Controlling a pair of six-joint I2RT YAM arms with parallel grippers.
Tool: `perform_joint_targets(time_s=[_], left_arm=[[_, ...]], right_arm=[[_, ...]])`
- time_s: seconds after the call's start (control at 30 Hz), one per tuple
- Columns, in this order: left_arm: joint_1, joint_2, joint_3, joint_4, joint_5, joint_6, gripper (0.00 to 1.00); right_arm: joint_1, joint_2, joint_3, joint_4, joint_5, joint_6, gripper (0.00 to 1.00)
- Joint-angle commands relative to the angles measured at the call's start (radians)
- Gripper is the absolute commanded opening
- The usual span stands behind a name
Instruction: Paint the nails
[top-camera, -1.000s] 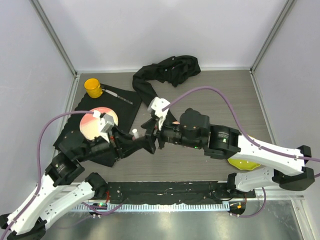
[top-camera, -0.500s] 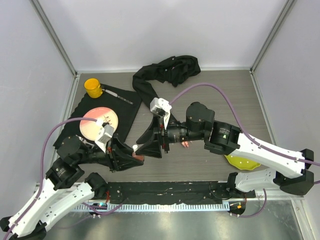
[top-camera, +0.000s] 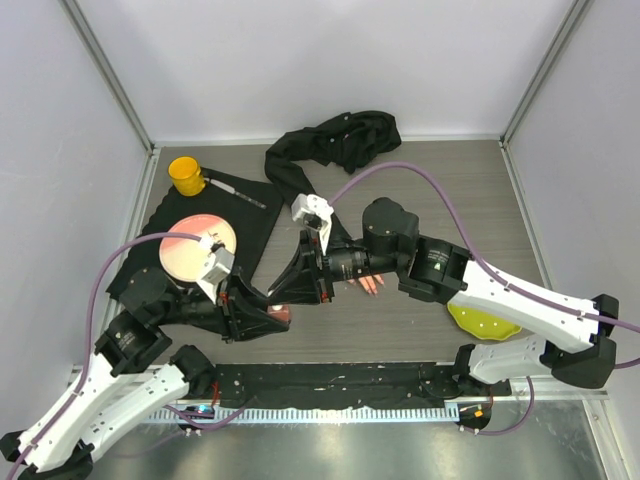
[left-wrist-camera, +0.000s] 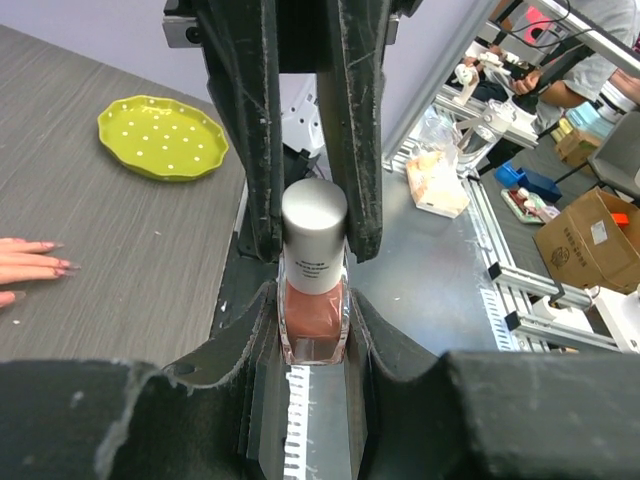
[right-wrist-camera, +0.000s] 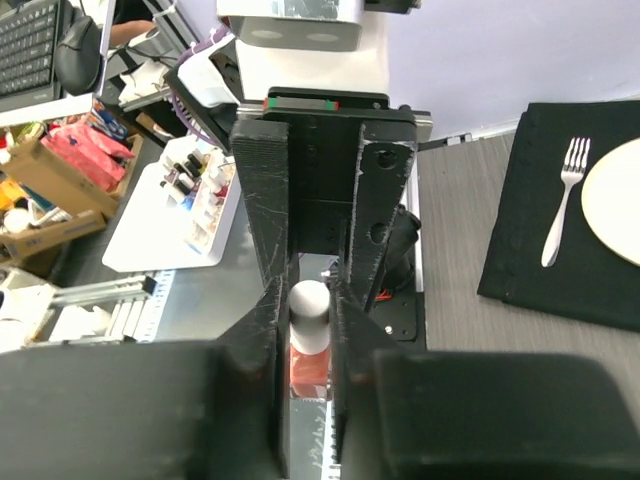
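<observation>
A small bottle of reddish polish (left-wrist-camera: 313, 312) with a white cap (left-wrist-camera: 314, 222) is held above the table's near edge. My left gripper (left-wrist-camera: 313, 305) is shut on its glass body. My right gripper (right-wrist-camera: 309, 300) faces it and is shut on the cap (right-wrist-camera: 309, 303). In the top view the two grippers meet, left (top-camera: 268, 316) and right (top-camera: 288, 292). The mannequin hand's fingers with pinkish nails (top-camera: 371, 286) lie on the table under the right wrist. The nails (left-wrist-camera: 52, 264) also show at the left edge of the left wrist view. The black sleeve (top-camera: 330, 145) runs to the back.
A black mat (top-camera: 250, 215) at the left holds a pale plate (top-camera: 190, 245), a fork (right-wrist-camera: 562, 205) and a slim utensil (top-camera: 235, 190). A yellow cup (top-camera: 186, 173) stands at the back left. A green dotted plate (left-wrist-camera: 163, 136) lies under the right arm.
My right gripper has closed onto the bottle's cap. The left gripper carried the bottle down toward the near edge, and the right gripper followed it.
</observation>
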Motion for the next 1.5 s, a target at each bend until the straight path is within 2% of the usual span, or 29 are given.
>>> perform_joint_targets(time_s=[0.0,0.03,0.1,0.13,0.2,0.23,0.27,0.33,0.37,0.4,0.43,0.53,0.57,0.6,0.7,0.83,1.0,1.13,1.3,1.47], left_arm=[[0.001,0.017,0.044,0.010,-0.005,0.030,0.00],[0.001,0.019,0.051,-0.007,-0.040,0.041,0.00],[0.003,0.017,0.077,-0.115,-0.141,0.099,0.11],[0.001,0.014,0.105,-0.156,-0.297,0.117,0.29],[0.001,0.002,0.128,-0.269,-0.487,0.156,0.41],[0.001,-0.024,0.140,-0.298,-0.643,0.159,0.47],[0.001,-0.038,0.143,-0.323,-0.718,0.170,0.49],[0.001,-0.102,0.134,-0.360,-0.847,0.156,0.73],[0.001,-0.127,0.124,-0.362,-0.941,0.151,0.75],[0.001,-0.154,0.099,-0.357,-0.971,0.141,0.78],[0.001,-0.205,0.085,-0.351,-1.003,0.136,0.80],[0.001,-0.304,0.024,-0.308,-1.074,0.101,0.80],[0.001,-0.322,0.012,-0.297,-1.093,0.092,0.80],[0.001,-0.340,-0.010,-0.287,-1.100,0.087,0.80],[0.001,-0.394,-0.039,-0.285,-1.133,0.073,0.80],[0.001,-0.408,-0.033,-0.308,-1.146,0.070,0.80],[0.001,-0.377,-0.031,-0.308,-1.128,0.073,0.80],[0.001,-0.342,-0.024,-0.314,-1.111,0.078,0.79],[0.003,-0.334,-0.025,-0.310,-1.099,0.078,0.79],[0.001,-0.337,-0.028,-0.306,-1.100,0.078,0.79]], right_arm=[[-0.003,0.015,0.040,-0.001,-0.037,-0.031,0.01],[-0.003,0.013,0.037,-0.002,-0.031,-0.045,0.01],[-0.003,-0.006,0.015,-0.001,0.020,-0.066,0.01],[-0.003,-0.022,-0.003,0.014,0.126,-0.082,0.01],[-0.003,-0.059,-0.086,0.062,0.260,-0.094,0.01],[-0.004,-0.103,-0.120,0.117,0.402,-0.100,0.01],[-0.003,-0.120,-0.152,0.143,0.466,-0.123,0.01],[-0.004,-0.170,-0.262,0.245,0.593,-0.148,0.01],[-0.003,-0.189,-0.307,0.289,0.648,-0.168,0.01],[-0.003,-0.207,-0.410,0.342,0.649,-0.177,0.01],[0.000,-0.229,-0.466,0.470,0.650,-0.181,0.01],[0.064,-0.228,-0.661,0.701,0.776,-0.232,0.01],[0.093,-0.208,-0.746,0.763,0.904,-0.253,0.01],[0.124,-0.189,-0.787,0.892,0.955,-0.296,0.01],[0.178,-0.110,-0.916,1.117,1.101,-0.295,0.01],[0.258,0.024,-0.987,1.280,1.232,-0.379,0.01],[0.308,0.212,-1.030,1.468,1.325,-0.382,0.01],[0.318,0.331,-1.025,1.539,1.338,-0.360,0.01],[0.330,0.486,-1.027,1.731,1.382,-0.381,0.01],[0.335,0.550,-1.020,1.771,1.381,-0.338,0.01]])
